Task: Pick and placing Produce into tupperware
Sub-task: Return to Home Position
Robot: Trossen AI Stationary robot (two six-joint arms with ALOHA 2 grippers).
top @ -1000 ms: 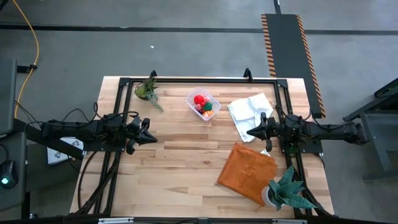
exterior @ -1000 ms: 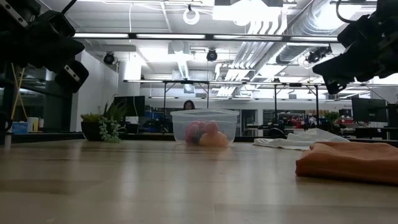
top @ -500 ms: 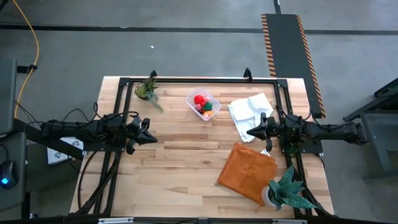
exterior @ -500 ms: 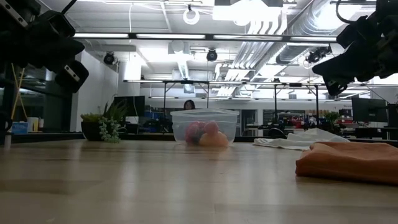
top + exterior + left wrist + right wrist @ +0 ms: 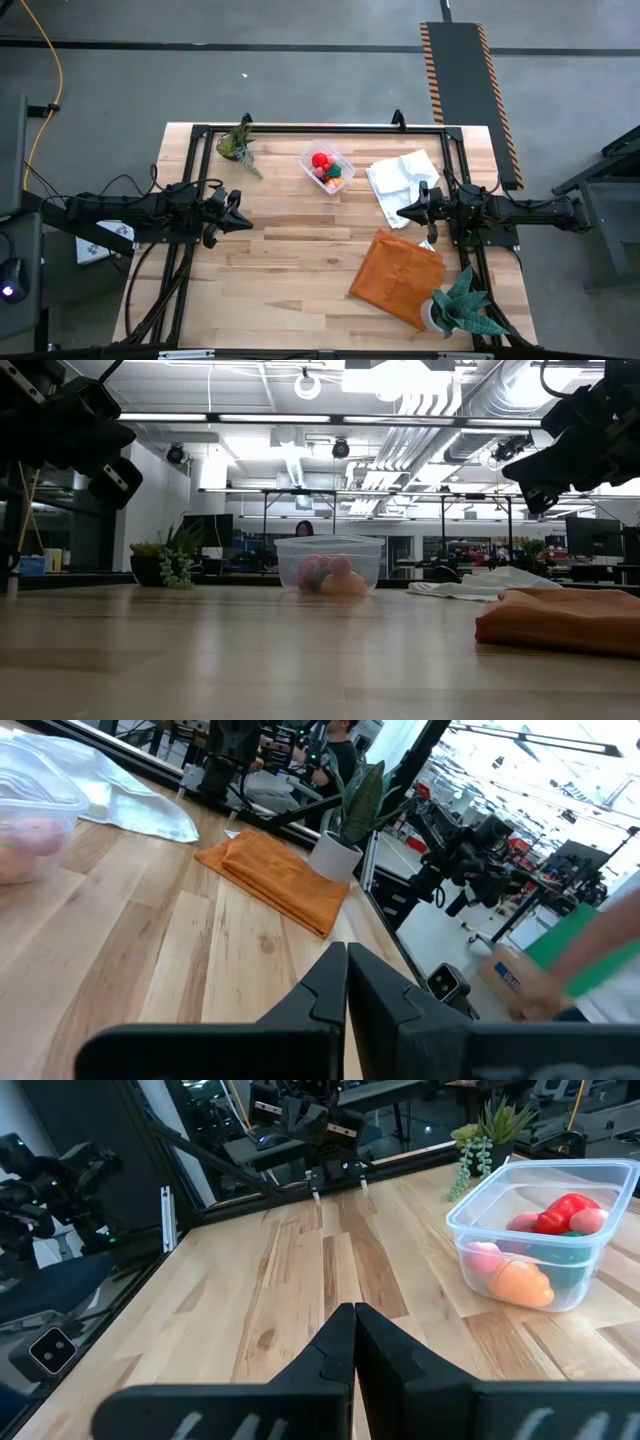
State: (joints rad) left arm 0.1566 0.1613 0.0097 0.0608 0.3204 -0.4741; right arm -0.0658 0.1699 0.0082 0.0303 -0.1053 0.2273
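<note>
Start at your left: the left claw [image 5: 243, 222] hangs above the desk [image 5: 290, 250] on its left side, pointing in toward the middle. Its wrist view shows the two fingers [image 5: 318, 998] pressed flat together with nothing between them. In the low view that arm sits high, clear of the wood.

Beyond it, near the far left corner inside the black frame [image 5: 300, 129], a small potted plant [image 5: 237, 145] stands on the desk.

Next comes the tupperware [image 5: 326, 168], upright on the far part of the desk between that plant and the white cloth [image 5: 403, 178], and well apart from both claws. The produce [image 5: 540, 1255] you can see lies inside it: a red piece [image 5: 566, 1210] on top, a pink one [image 5: 483, 1256] and an orange one [image 5: 520, 1285] against the near wall, and some green [image 5: 575, 1248] under the red. In the low view a person [image 5: 303, 528] shows in the room behind it.

The white cloth lies crumpled to the right of the tupperware. The right claw [image 5: 401, 212] hangs by that cloth's edge, pointing back toward the middle; its fingers [image 5: 333, 1352] are closed on each other and carry nothing.

Just beside the white cloth, the orange cloth [image 5: 397, 275] lies on the near right of the desk, with a larger potted plant [image 5: 460, 305] at its right corner.
</note>
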